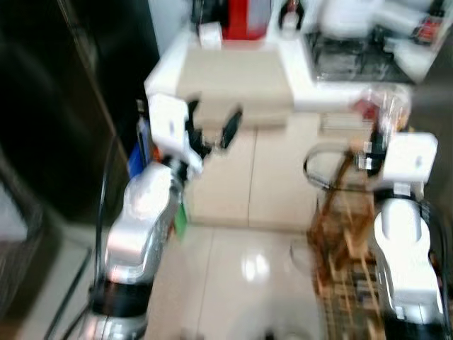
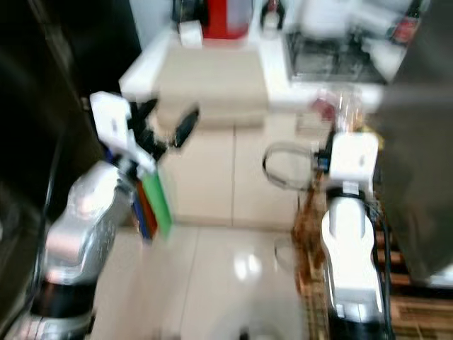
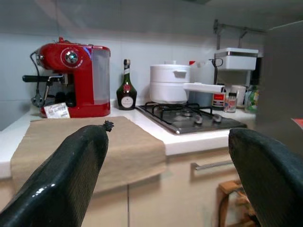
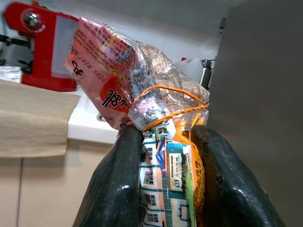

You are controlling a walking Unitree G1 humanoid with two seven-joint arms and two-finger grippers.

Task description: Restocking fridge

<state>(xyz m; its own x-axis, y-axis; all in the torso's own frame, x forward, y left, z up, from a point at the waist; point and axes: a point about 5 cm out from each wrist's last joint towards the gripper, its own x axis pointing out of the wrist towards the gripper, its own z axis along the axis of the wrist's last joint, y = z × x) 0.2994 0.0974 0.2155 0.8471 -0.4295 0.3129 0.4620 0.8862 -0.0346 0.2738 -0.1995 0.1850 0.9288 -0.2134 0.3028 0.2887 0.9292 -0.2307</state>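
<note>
I had the right gripper (image 4: 163, 165) pinching a plastic food packet (image 4: 142, 94) bound with an orange rubber band, held up in front of the kitchen counter (image 1: 233, 78) beside a grey panel (image 4: 260, 94), possibly the fridge. The left gripper (image 1: 212, 131) hung spread and empty. I judged the packet picked up but not yet stowed; carrying and placing remained.

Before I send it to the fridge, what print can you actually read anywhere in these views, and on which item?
"PORK MEAT BA…": pink clear plastic food packet, clamped in the right gripper; the rest is cut off.
Large white character on a red patch: same packet.
Gathered plastic wrapper below it: print too small.
Dark green glass bottle: label too small.
Paper tag by the red coffee machine: blurred.
</note>
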